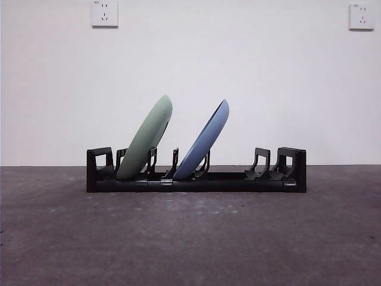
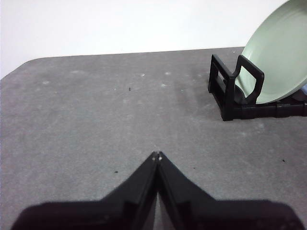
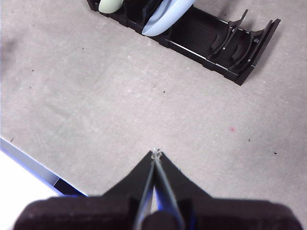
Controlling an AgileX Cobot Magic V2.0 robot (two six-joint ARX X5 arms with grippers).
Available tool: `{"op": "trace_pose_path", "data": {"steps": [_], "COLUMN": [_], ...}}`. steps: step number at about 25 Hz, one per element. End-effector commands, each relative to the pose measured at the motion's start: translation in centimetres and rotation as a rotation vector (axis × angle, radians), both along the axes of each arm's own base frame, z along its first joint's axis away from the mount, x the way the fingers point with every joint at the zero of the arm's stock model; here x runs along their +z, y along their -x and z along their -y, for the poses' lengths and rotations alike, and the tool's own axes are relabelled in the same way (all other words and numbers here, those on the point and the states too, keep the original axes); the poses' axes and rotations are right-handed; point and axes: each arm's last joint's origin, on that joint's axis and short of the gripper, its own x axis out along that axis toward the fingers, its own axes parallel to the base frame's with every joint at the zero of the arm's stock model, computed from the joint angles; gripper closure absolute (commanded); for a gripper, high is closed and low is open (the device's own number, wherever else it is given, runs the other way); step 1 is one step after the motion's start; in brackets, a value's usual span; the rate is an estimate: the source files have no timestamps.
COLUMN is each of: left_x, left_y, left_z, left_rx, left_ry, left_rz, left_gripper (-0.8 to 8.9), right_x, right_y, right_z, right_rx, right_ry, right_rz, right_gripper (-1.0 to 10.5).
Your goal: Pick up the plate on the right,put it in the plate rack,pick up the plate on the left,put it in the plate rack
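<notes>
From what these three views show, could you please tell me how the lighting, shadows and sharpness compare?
Front view: even, soft light; green plate, blue plate and rack are sharp, with little shadow beneath. Left wrist view: the shut left gripper is out of focus, and a faint shadow falls beside the rack's end. Right wrist view: brighter and washed out; the right gripper is slightly soft with bluish fringing.

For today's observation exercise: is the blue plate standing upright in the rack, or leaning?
Leaning. In the front view the blue plate tilts rightward, its lower edge seated between dividers of the plate rack, parallel to the green plate.
</notes>
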Motion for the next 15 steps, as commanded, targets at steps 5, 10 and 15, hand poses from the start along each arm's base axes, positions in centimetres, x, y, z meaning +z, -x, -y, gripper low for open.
{"op": "trace_pose_path", "data": {"steps": [5, 10, 15], "left_x": [-0.4, -0.6, -0.7], "left_y": [-0.1, -0.2, -0.3], "left_z": [0.0, 0.0, 0.0], "left_rx": [0.001, 0.001, 0.002], "left_ry": [0.01, 0.009, 0.009], "left_rz": [-0.021, -0.038, -0.055], "left_gripper": [8.17, 8.17, 8.17], "right_x": [-0.1, 2.6, 2.8], "right_y": [-0.1, 3.6, 10.4], "right_z": [0.1, 3.9, 7.4], "right_rx": [-0.019, -0.15, -0.384], "right_ry": [0.003, -0.1, -0.17], "right_rz": [0.009, 0.284, 0.76], "right_gripper": [9.5, 9.5, 9.5]}}
